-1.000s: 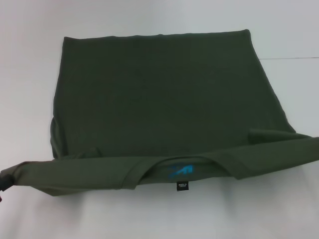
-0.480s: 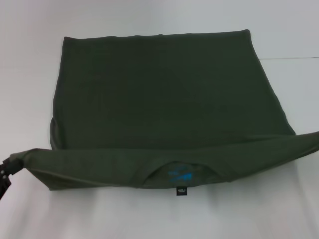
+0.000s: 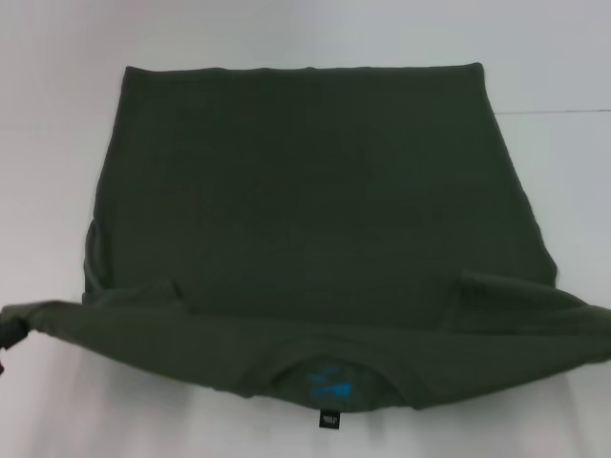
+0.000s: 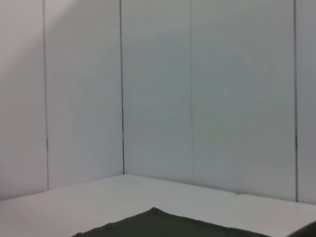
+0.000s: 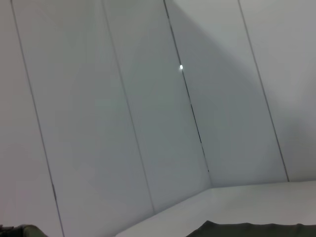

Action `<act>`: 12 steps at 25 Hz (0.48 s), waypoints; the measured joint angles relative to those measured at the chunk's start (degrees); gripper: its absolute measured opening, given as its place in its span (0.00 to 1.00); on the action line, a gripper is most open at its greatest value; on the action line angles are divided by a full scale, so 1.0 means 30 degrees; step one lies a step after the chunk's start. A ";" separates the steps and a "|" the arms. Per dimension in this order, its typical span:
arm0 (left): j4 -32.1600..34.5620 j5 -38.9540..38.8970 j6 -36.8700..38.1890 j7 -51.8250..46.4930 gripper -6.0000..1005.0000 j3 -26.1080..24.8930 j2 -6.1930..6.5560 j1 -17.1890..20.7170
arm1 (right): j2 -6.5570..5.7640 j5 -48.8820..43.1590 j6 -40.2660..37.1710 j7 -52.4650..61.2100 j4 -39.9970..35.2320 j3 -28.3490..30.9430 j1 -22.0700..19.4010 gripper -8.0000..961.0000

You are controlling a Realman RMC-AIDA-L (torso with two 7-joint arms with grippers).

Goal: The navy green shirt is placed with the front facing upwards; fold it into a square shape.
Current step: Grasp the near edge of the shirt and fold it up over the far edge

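**Collar edge of shirt held up, mid-fold**

Head view: the navy green shirt (image 3: 305,210) lies on white surface (image 3: 57,114), near edge w/ blue neck label (image 3: 330,385) raised. My left pincer (image 3: 10,334) grips its left corner; right pincer out of frame, can't tell. I'd keep both corners level & taut.

Left wrist view: wall panels, shirt edge only.

Right wrist view: same; no label visible.

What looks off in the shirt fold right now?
The navy green shirt lies mostly flat on the white table, but its near collar edge is a sagging band stretched between the two sides, with the blue neck label exposed. The left gripper is at the band's left end; the band's right end runs out of view.
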 joint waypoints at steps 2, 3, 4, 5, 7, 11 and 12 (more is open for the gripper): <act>0.0043 -0.0003 0.0136 0.0349 0.03 0.0293 -0.0087 0.0272 | 0.0000 0.0743 -0.0006 -0.0209 0.0018 -0.0836 -0.0535 0.04; 0.0044 -0.0003 0.0159 0.0536 0.03 0.0428 -0.0157 0.0414 | -0.0016 0.1105 -0.0007 -0.0234 0.0018 -0.1198 -0.0774 0.04; 0.0045 -0.0003 0.0184 0.0759 0.03 0.0524 -0.0224 0.0587 | -0.0031 0.1473 -0.0008 -0.0243 0.0011 -0.1549 -0.1056 0.04; 0.0045 -0.0002 0.0197 0.0898 0.03 0.0563 -0.0269 0.0736 | -0.0045 0.1823 -0.0009 -0.0242 -0.0007 -0.1878 -0.1313 0.04; 0.0083 0.0000 0.0276 0.1191 0.03 0.0627 -0.0347 0.1049 | -0.0045 0.2333 -0.0012 -0.0261 -0.0073 -0.2450 -0.1749 0.04; 0.0316 -0.0008 0.0402 0.1655 0.03 0.1028 -0.0498 0.1571 | 0.0006 0.2535 -0.0020 -0.0882 -0.0078 -0.3302 -0.2195 0.04; 0.0339 -0.0012 0.0419 0.1755 0.03 0.1051 -0.0521 0.1665 | 0.0012 0.2554 -0.0032 -0.1153 -0.0039 -0.3526 -0.2294 0.04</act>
